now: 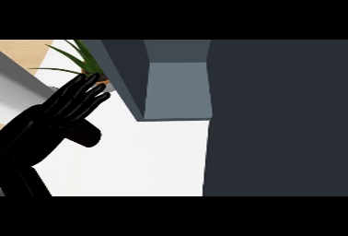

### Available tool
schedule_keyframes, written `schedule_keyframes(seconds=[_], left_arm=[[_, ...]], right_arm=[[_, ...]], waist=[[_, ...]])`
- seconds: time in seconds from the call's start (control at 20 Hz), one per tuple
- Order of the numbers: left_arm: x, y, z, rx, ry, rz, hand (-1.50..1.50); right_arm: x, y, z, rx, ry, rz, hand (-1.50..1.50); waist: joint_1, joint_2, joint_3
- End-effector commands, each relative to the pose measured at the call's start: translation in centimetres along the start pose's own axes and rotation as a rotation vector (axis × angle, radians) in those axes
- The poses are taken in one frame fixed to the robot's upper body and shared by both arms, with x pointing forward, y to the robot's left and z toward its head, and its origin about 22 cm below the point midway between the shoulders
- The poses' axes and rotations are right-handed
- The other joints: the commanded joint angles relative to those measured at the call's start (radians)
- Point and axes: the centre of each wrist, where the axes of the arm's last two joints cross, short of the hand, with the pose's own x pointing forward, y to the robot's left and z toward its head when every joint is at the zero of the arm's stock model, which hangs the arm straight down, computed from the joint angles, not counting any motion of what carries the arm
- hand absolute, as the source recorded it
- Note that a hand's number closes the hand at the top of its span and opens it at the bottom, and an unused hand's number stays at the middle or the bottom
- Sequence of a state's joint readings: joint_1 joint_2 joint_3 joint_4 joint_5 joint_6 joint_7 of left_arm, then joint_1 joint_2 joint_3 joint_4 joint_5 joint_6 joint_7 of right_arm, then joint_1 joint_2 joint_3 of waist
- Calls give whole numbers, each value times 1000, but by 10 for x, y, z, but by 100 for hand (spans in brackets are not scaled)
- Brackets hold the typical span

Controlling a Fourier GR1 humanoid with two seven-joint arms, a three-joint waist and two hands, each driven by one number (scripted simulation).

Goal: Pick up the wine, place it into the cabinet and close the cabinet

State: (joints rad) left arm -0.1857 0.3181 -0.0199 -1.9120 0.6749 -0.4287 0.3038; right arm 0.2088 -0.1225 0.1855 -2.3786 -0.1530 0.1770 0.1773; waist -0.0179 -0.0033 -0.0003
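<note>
KITCHEN COUNTER, head view: The left hand [58, 115] is at mid-left of the frame, palm open, fingers straight and close together, tips fanned a little toward upper right, the wine bottle partly behind it at lower right. It holds nothing. Prob. the working hand, reaching to grasp the wine, to the left of the cabinet [175, 87] at upper centre.

The wine shows at mid-left, its dark end sticking out below the fingers. It isn't inside yet, nor in the right hand, which isn't in view.

That panel fills the whole right side, top to bottom. Flat, matte, charcoal, no handle visible. Likely the cabinet door, close to the camera, but whether it's open or shut can't be read from this angle. Next to it, the cabinet is a boxy slate-grey shape w/ sharp edges. It has a paler grey face in the middle and a darker side wall on the left, so it reads as a recess. No bottle is seen in it.

The counter [149, 156] is plain white and smooth, running from centre to lower left. Upper left: a plant [76, 57] w/ thin, pointed green leaves, partly behind the fingertips. A pale grey slab [20, 87] slants along the left edge, w/ a light wood-toned patch [20, 48] in the top-left corner.
</note>
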Motion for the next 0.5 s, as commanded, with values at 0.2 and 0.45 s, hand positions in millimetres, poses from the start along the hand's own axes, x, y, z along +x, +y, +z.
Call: schedule_keyframes(seconds=[0.2, 0.45], left_arm=[[45, -6, 20, -41, 70, 67, -150], [69, -29, 33, -33, 49, 64, -150]], right_arm=[[40, 19, 19, 7, 11, -18, -150], [63, 21, 30, 21, 43, -36, -150]], waist=[[16, 0, 0], [16, -2, 0]])
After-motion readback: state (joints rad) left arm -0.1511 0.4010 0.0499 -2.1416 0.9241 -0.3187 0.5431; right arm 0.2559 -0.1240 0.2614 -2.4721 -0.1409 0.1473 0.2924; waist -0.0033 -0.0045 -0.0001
